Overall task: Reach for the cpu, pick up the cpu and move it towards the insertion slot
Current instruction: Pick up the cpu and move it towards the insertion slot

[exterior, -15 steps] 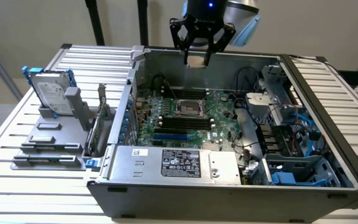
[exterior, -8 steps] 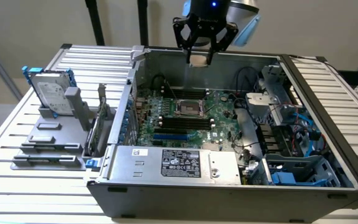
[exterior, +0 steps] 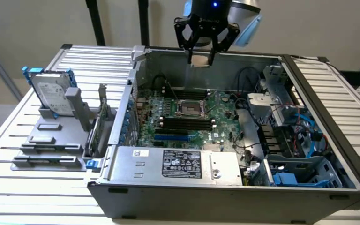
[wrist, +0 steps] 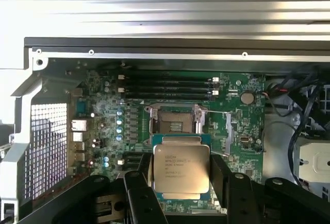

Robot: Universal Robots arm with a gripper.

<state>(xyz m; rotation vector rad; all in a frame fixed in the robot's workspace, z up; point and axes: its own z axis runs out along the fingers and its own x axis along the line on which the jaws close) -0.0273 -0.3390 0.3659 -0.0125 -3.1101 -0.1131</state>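
An open computer case [exterior: 230, 187] lies on a slatted metal worktop [exterior: 36, 197]. At the exterior view's left, a silver hard drive [exterior: 48, 93] with blue rails stands upright in a grey holder [exterior: 48, 140]; its label cannot be read. Inside the case, nearer the middle, the green motherboard [exterior: 186, 112] carries the insertion slot [exterior: 190, 107], a square socket with a metal frame and dark centre, with long black memory slots [exterior: 186, 124] just beside it. A white label [exterior: 181, 163] sits on the grey box at the case's near edge, its print too small to read. Above the far wall of the case hangs the black hand [exterior: 200, 60], closed on the cpu [exterior: 200, 61], well above the slot. In the wrist view, the cpu [wrist: 181, 169] sits gripped between the two black fingers [wrist: 221, 170], its pale metal top facing the camera with lines of fine engraved text, unreadable. The slot [wrist: 174, 118] lies just beyond it on the board.
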